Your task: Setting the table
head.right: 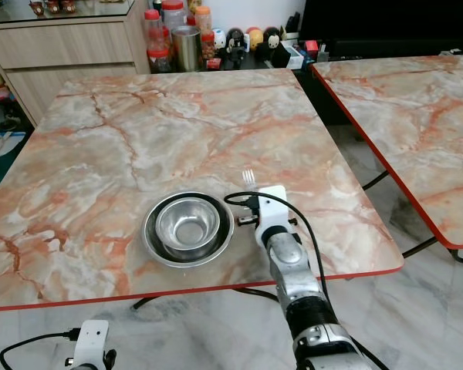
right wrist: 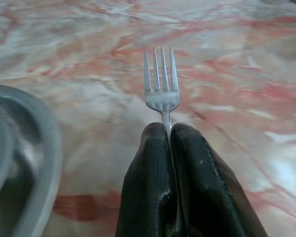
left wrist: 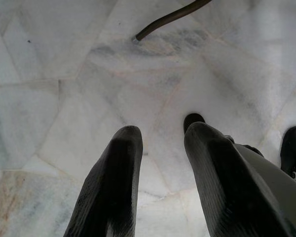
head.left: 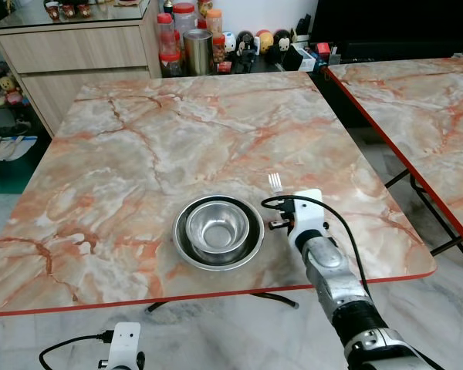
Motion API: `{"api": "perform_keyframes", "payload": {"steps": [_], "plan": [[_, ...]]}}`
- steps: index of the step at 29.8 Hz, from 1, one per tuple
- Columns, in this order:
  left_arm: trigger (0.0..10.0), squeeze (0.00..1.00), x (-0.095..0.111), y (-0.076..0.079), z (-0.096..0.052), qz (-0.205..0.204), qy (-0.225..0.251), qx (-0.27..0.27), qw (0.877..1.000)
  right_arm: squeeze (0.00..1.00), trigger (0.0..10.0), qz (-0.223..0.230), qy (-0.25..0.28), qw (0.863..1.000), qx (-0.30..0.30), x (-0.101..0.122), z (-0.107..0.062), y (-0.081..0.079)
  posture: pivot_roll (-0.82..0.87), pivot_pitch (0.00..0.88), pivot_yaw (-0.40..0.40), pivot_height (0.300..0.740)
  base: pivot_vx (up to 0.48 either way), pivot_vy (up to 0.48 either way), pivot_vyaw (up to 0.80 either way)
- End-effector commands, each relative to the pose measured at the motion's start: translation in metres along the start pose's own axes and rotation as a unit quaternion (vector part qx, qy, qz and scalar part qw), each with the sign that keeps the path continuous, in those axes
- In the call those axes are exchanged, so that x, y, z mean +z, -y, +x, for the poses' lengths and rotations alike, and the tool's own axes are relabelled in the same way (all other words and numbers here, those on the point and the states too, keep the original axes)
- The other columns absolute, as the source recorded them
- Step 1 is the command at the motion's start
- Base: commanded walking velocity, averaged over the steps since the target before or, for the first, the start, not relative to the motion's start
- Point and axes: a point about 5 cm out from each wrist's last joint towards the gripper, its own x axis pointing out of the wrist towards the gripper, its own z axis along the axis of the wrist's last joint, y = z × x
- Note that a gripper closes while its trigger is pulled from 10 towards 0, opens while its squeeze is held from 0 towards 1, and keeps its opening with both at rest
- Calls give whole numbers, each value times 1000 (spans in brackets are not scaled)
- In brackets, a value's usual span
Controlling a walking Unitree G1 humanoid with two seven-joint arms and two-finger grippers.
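Note:
A steel bowl (head.left: 217, 225) sits inside a steel plate (head.left: 187, 250) near the front edge of the marble table (head.left: 139, 146). My right gripper (right wrist: 168, 133) is shut on a silver fork (right wrist: 161, 84), whose tines (head.left: 275, 182) point away from me just right of the plate, low over the tabletop. The right wrist (head.left: 305, 220) hides the fork's handle in the eye views. My left gripper (left wrist: 160, 136) hangs below the table edge over the floor, its fingers apart with nothing between them.
A second marble table (head.left: 424, 100) stands to the right across a narrow gap. Jars, a steel canister (head.left: 197, 50) and small figurines line the far side beyond the table, beside a wooden cabinet (head.left: 69, 54). Floor is pale marble tile (left wrist: 64, 74).

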Motion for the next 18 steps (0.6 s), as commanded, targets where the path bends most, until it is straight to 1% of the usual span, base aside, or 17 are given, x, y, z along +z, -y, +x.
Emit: {"api": "perform_keyframes", "payload": {"steps": [1, 8, 11, 12, 18], "plan": [[10000, 0, -6, -3, -1, 6, -15, 6, 1000, 0, 10000, 1, 4, 1000, 8, 2, 2, -3, 8, 69, 8, 740, 0, 0, 0], [10000, 0, -9, -2, -2, 8, -20, 5, 1000, 0, 10000, -2, -17, 1000, 5, -9, 0, -3, 7, 76, 7, 740, 0, 0, 0], [10000, 0, -9, -2, -2, 8, -20, 5, 1000, 0, 10000, -2, -19, 1000, 5, -10, 0, -3, 7, 76, 7, 740, 0, 0, 0], [10000, 0, -9, -2, -2, 10, -21, 4, 1000, 0, 10000, -1, -27, 1000, 4, -15, -1, -3, 3, 78, 10, 740, 0, 0, 0], [10000, 0, -8, -2, -1, 13, -21, 5, 1000, 0, 10000, -2, -40, 999, 11, -22, -2, -6, 6, 81, 8, 740, 0, 0, 0]]}}
